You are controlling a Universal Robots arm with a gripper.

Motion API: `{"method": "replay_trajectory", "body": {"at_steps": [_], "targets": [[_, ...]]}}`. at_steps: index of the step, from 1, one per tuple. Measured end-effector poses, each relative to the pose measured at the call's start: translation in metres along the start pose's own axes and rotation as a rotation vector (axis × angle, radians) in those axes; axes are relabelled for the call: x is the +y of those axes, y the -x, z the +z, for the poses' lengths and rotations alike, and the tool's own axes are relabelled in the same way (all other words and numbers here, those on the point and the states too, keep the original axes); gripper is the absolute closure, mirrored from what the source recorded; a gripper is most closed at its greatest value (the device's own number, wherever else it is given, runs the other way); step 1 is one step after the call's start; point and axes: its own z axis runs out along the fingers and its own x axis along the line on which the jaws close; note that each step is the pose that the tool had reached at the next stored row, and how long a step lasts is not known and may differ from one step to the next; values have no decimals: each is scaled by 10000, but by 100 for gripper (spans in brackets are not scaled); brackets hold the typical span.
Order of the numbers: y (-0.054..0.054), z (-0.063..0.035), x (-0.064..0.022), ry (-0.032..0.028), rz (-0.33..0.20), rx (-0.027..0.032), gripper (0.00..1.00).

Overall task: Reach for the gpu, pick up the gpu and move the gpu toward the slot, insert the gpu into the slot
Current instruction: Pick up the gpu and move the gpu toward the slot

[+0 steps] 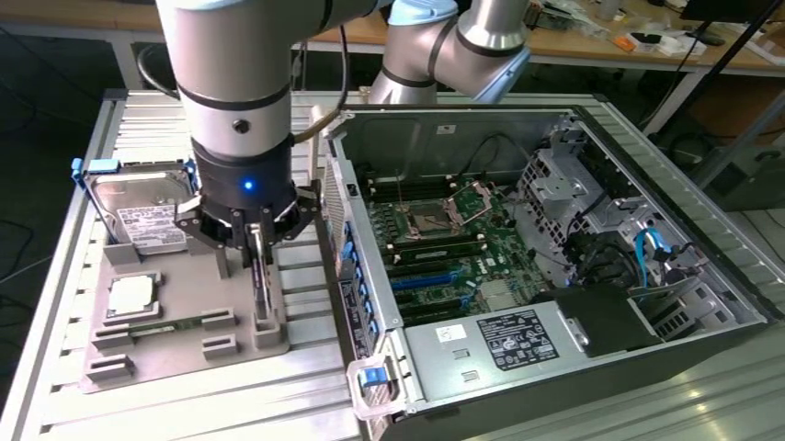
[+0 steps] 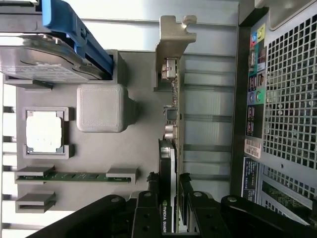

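My end effector is closed narrowly on the gpu, one finger pressed to each flat side. The card is being lifted on edge from its cradle at the side of the grey holder tray nearest the open computer case, its metal bracket at the end away from my fingers. The same tray carries the hard drive in a blue-edged carrier, the square silver chip in its own pocket, and a green memory stick lying between two clips. The tray sits on a ribbed metal tabletop. Inside the case lies the green motherboard. Along the card's edge by my fingers I read "NVIDIA QUAD". The hard drive's white label and the black label in the case are too small for me to read.
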Motion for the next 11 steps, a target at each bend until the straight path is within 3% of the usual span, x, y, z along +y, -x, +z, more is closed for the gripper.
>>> {"method": "replay_trajectory", "body": {"at_steps": [11], "targets": [[2, -414, 10, -147, -3, -70, 73]]}}
